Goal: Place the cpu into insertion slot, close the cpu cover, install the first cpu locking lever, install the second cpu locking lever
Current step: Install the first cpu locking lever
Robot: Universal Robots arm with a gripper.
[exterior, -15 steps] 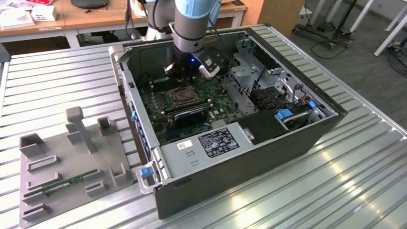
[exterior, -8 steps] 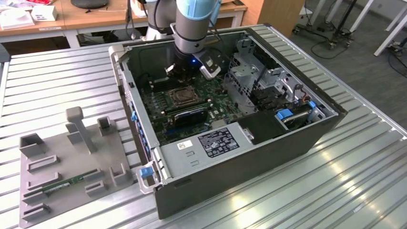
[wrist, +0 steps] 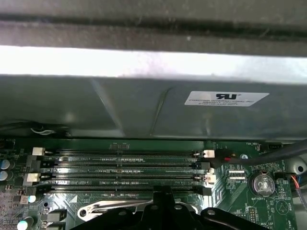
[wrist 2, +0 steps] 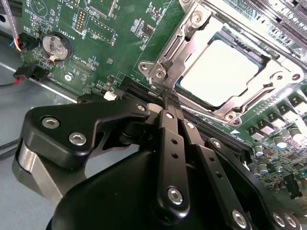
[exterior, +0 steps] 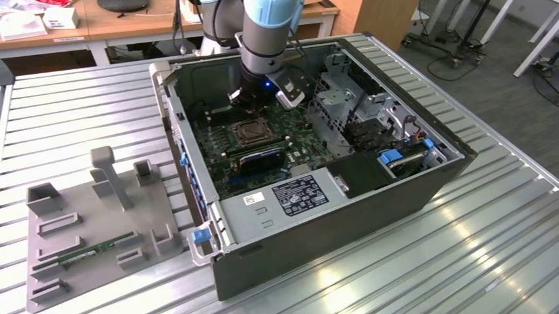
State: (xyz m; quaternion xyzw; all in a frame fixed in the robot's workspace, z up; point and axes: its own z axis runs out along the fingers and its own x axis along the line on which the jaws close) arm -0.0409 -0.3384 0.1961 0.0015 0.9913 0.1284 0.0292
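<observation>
Gripper point(wrist 2: 170, 96) body blocks much of the second wrist view; its fingers are drawn together to a narrow tip right at the socket edge, and what they touch is hard to make out. Locking levers can't be told apart from the socket metalwork. In the exterior view the arm hides the gripper point(exterior: 246, 103) tip.

Ribbed metal table point(exterior: 88, 104), with desks and wheeled stands behind.

Open computer case point(exterior: 349, 222) lies on the table with the motherboard point(wrist 2: 120, 28) inside. The cpu point(wrist 2: 221, 72) sits in the socket, and the cpu cover point(wrist 2: 189, 45) lies flat around it. Memory slots point(wrist: 120, 167) run beside the case wall. A grey tray point(exterior: 105, 216) at the exterior view's left holds a memory stick point(exterior: 88, 252).
</observation>
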